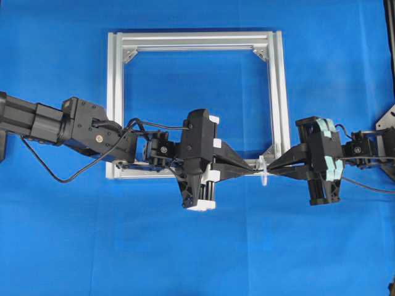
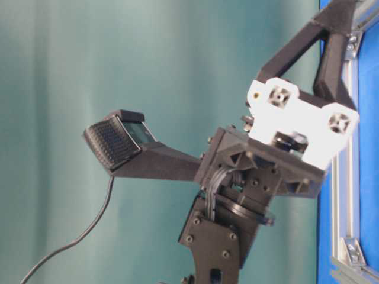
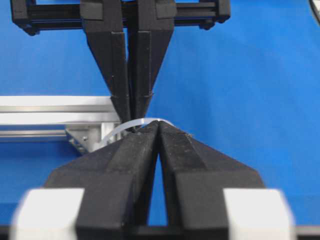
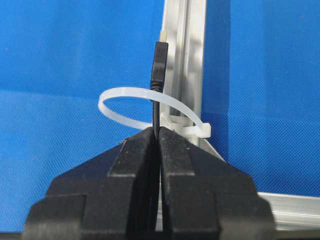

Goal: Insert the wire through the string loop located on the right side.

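My left tool [image 1: 244, 168] sits at the frame's [image 1: 114, 92] lower right corner, its tips just short of the string loop [image 1: 263, 171]. From its own wrist view the jaws stand nearly together with only a sliver between them, and I cannot see anything pinched there. If that tool pulls away while it is snagged on the wire [image 4: 155, 114], it could drag the cable back out of the loop, and I cannot tell from here whether it is fully clear.

In the middle, the string loop [image 4: 145, 104] hangs off the frame rail, and the wire runs up through it with its plug tip [image 4: 159, 67] standing above the band. So I judge the threading is done, or very nearly so. The loop is thin and floppy; a sideways nudge from either tool could fold it or twist it on its fastening.

On the right, my right tool [image 4: 156, 136] is clamped on the wire just below the loop. Everything rests on that pinch. The cable is slim and smooth, so it could slip between the fingers [image 4: 135, 160] if I tug. Should I let go too soon, the springy wire may recoil and slide back through onto the blue counter [image 1: 197, 246].
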You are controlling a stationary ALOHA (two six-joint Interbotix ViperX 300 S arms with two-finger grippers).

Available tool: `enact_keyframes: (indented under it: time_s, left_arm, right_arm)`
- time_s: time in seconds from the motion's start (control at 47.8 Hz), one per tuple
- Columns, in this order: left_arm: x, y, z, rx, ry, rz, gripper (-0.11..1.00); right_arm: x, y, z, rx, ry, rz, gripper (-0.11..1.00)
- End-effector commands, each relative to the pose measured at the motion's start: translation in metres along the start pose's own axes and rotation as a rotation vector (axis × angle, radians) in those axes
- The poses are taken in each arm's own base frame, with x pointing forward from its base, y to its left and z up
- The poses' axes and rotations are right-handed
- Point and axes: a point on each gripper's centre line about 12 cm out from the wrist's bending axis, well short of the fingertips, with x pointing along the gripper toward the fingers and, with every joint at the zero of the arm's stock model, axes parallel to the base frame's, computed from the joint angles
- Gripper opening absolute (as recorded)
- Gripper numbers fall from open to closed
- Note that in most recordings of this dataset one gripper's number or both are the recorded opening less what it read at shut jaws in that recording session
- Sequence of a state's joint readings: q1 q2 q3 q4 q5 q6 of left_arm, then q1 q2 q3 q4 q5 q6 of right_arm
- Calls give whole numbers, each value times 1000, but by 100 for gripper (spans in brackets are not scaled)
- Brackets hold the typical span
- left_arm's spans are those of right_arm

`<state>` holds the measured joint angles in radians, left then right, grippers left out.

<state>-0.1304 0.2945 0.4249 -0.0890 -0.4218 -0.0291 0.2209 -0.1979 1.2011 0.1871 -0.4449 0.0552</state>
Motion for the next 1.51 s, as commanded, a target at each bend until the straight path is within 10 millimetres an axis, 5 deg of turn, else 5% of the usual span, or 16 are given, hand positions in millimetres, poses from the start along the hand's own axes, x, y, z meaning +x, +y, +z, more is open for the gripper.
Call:
enact_keyframes:
  time_s: [0.0,0.23,0.314,0.816,1.486]
  left_arm:
    - [-1,0,16,1,-41,-3,10]
    - [0,0,16,1,-41,-3,76]
    - [0,0,17,-1,-43,-2,90]
    - [22,13,-38,-4,70,27,86]
    - [24,13,-38,-6,88,26,86]
  right_arm:
    - [1,1,7,5,-24,3,-4]
    - [1,1,7,4,-23,3,-4]
    - [1,1,7,5,-24,3,-4]
    - [1,1,7,4,-24,3,-4]
    - [1,1,7,4,-23,3,-4]
